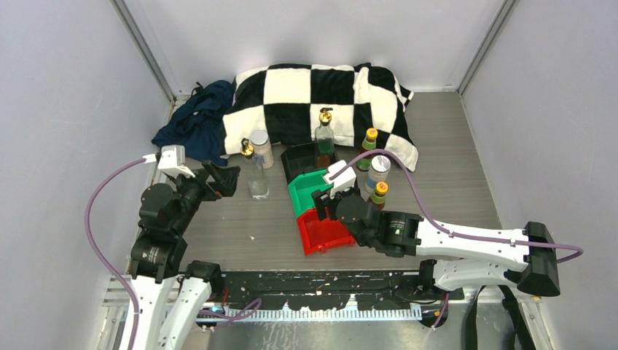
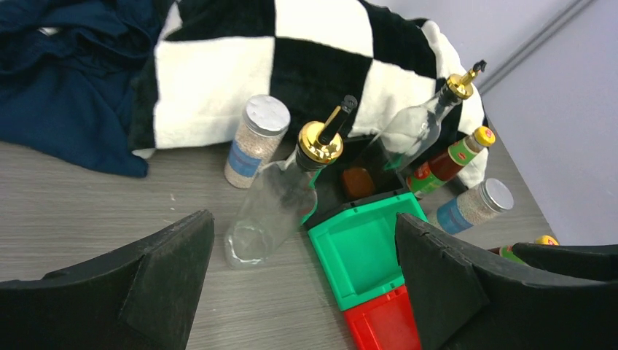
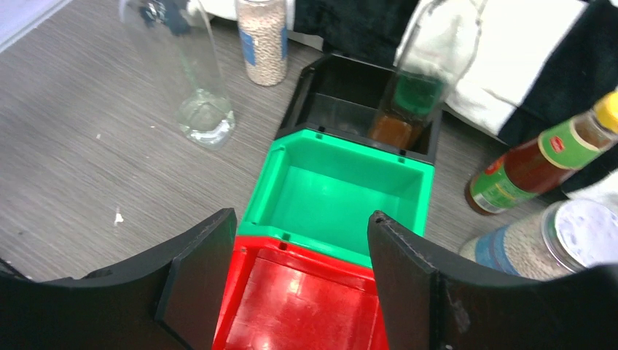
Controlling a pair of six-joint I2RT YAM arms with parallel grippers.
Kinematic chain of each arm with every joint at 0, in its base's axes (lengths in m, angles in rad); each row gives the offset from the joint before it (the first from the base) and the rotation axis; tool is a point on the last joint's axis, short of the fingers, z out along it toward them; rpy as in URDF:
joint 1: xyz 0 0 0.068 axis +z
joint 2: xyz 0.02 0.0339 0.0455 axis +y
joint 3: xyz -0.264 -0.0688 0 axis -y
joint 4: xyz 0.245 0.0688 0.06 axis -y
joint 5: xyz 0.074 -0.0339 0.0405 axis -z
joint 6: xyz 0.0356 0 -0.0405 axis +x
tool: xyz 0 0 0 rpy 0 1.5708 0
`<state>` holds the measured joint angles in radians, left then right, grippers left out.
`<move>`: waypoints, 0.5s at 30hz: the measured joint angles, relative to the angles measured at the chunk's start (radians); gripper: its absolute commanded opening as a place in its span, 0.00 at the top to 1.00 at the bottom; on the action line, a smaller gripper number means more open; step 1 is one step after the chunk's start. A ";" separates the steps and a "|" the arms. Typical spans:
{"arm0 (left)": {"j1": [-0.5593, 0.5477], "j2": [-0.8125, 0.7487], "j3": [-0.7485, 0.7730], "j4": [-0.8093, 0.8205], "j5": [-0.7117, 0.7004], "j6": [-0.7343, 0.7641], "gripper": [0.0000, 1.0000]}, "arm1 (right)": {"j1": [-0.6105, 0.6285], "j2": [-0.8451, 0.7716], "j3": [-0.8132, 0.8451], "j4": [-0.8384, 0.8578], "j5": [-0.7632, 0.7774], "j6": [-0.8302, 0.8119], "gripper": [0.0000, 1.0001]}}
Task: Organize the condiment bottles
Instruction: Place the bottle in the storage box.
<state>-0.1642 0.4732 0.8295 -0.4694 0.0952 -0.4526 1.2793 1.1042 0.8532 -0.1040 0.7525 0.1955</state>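
Note:
One tall clear glass bottle with a gold pourer stands on the table left of the bins; it also shows in the left wrist view and the right wrist view. The other stands in the black bin. Two silver-lidded shaker jars and two yellow-capped sauce bottles stand on the table. My left gripper is open and empty, just left of the loose glass bottle. My right gripper is open and empty over the red bin and the green bin.
A black-and-white checkered pillow lies behind the bins. A dark blue cloth lies at the back left. Grey walls close in both sides. The black, green and red bins sit in a row, and the green and red ones hold nothing.

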 measured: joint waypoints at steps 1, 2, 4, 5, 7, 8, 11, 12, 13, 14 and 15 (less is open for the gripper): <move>0.000 -0.005 0.010 -0.008 -0.010 0.008 0.06 | 0.000 0.012 0.014 0.000 -0.008 -0.006 0.26; 0.000 -0.011 0.029 -0.023 -0.026 0.018 0.07 | 0.000 0.031 0.035 0.001 -0.022 -0.013 0.26; -0.001 -0.023 0.069 -0.034 -0.063 0.035 0.07 | 0.000 0.060 0.065 0.003 -0.042 -0.023 0.25; -0.002 -0.031 0.091 -0.040 -0.087 0.043 0.08 | 0.000 0.073 0.079 0.006 -0.056 -0.029 0.24; -0.005 -0.052 0.121 -0.042 -0.137 0.058 0.08 | 0.000 0.085 0.088 0.008 -0.085 -0.036 0.24; -0.005 -0.063 0.129 -0.042 -0.160 0.066 0.08 | 0.000 0.085 0.088 0.007 -0.092 -0.038 0.24; -0.005 -0.085 0.140 -0.041 -0.230 0.083 0.10 | 0.001 0.086 0.088 0.007 -0.121 -0.045 0.23; -0.005 -0.085 0.141 -0.041 -0.246 0.089 0.10 | 0.001 0.088 0.089 0.007 -0.130 -0.049 0.22; -0.005 -0.085 0.141 -0.042 -0.264 0.094 0.11 | 0.001 0.094 0.093 0.009 -0.143 -0.057 0.22; -0.005 -0.085 0.141 -0.042 -0.280 0.098 0.11 | 0.001 0.102 0.098 0.013 -0.154 -0.063 0.22; -0.005 -0.085 0.141 -0.041 -0.297 0.102 0.11 | 0.001 0.115 0.108 0.014 -0.167 -0.072 0.21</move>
<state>-0.1692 0.3882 0.9703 -0.5102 -0.2020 -0.3508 1.2800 1.2194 0.9615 -0.0902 0.5858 0.1234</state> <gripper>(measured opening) 0.896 0.777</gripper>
